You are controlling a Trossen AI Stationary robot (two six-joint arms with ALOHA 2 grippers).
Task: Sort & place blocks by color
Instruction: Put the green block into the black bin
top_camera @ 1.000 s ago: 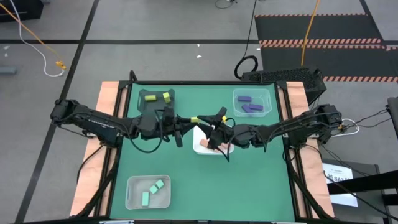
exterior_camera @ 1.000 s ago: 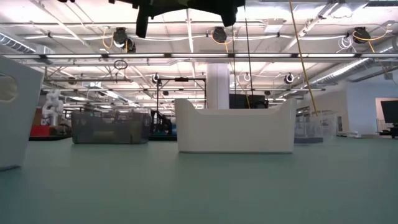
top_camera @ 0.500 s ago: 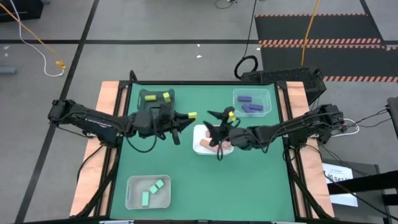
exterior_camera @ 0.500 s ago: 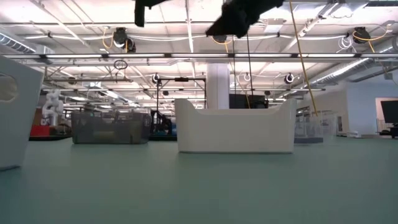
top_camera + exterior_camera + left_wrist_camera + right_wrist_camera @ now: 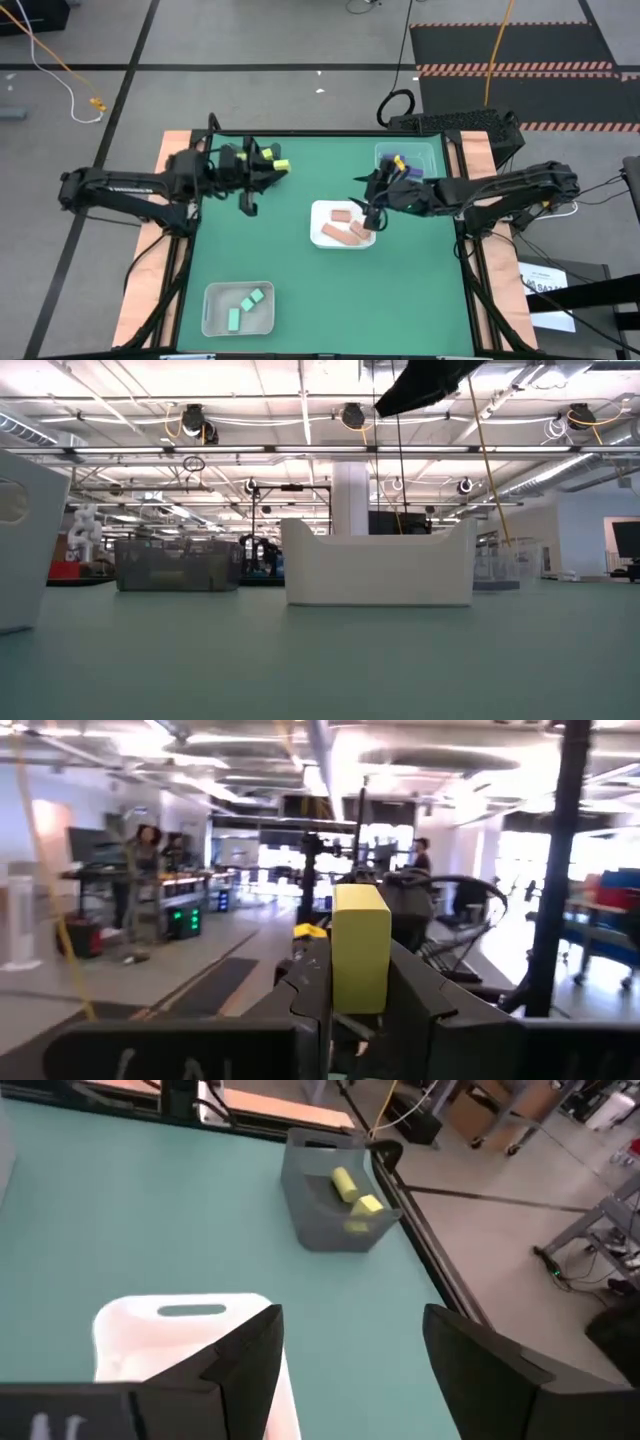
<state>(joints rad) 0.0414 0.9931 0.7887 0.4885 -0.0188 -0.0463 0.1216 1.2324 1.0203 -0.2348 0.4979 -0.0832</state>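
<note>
green surface (image 5: 300,280) lies bare between our trays.
left end effector (image 5: 272,166) grips a yellow block (image 5: 282,165) by the grey tray (image 5: 325,1215); right end effector (image 5: 372,200) gapes; white tray (image 5: 322,210) holds pink blocks (image 5: 348,228).

Trays, table and room surroundings.
A green table (image 5: 300,270) holds four trays: white tray (image 5: 322,211) at centre, clear tray (image 5: 208,318) at lower left, grey tray (image 5: 315,1220) at upper left under an arm, a second clear tray (image 5: 426,152) at upper right. Wooden side boards (image 5: 172,150) flank the mat. On the floor, a yellow cable (image 5: 60,62) runs at upper left, a black striped mat (image 5: 510,50) lies at upper right, a black cable coil (image 5: 396,103) sits just above the table. Low view: white tray (image 5: 378,565) centre, grey tray (image 5: 178,565) left, ceiling lights (image 5: 130,450) overhead. Left wrist view: people (image 5: 140,855) stand at benches in the background.
</note>
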